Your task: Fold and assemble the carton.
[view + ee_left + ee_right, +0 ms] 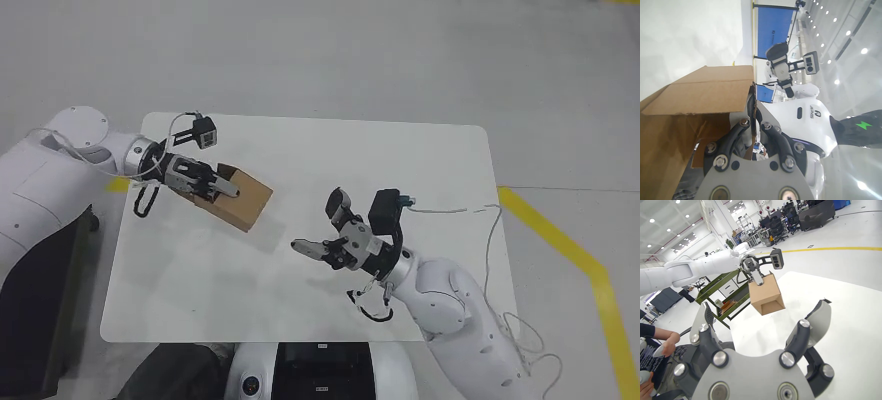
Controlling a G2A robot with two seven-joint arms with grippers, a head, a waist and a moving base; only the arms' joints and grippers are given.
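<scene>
Left gripper [224,186] fingers clamp the carton [243,204] wall at its 10 o'clock edge. Right gripper [318,222], fingers spread, sits at 4 o'clock. Advise squaring it to the open end before pressing flaps.

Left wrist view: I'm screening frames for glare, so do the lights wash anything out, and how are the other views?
Left wrist view: ceiling lights flare into haloes, but the carton in the left claw is not washed out. Top view: only soft, faint shadows on the table. Right wrist view: the yellow floor line bows from wide-angle distortion.
</scene>
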